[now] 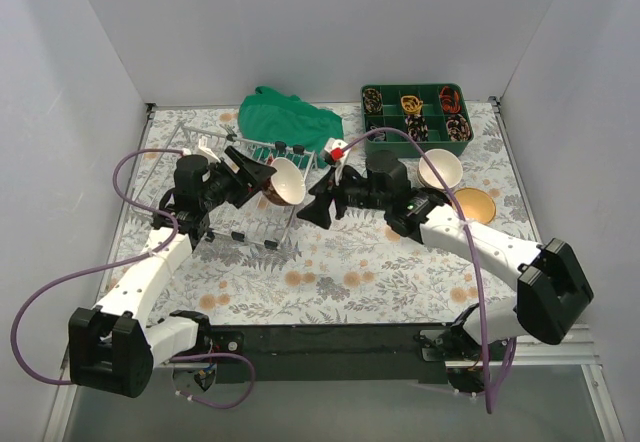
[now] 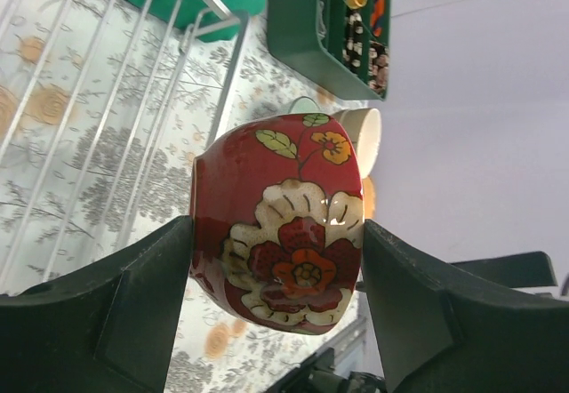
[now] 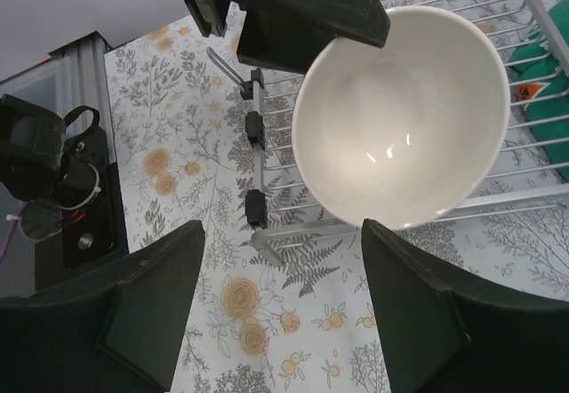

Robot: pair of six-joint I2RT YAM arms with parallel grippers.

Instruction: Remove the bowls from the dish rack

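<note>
Bare table (image 1: 340, 262) before dish rack (image 1: 250, 227); green cloth (image 1: 290, 120), compartment tray (image 1: 450, 148) farther back.

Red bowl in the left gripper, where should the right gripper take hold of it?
Pinch the rim, one finger inside, one outside, coming from the mouth side. The red bowl is tipped sideways, mouth facing the open right gripper, and the left gripper clamps its outer wall, so the lower rim in the right wrist view is likely the freest spot.
</note>
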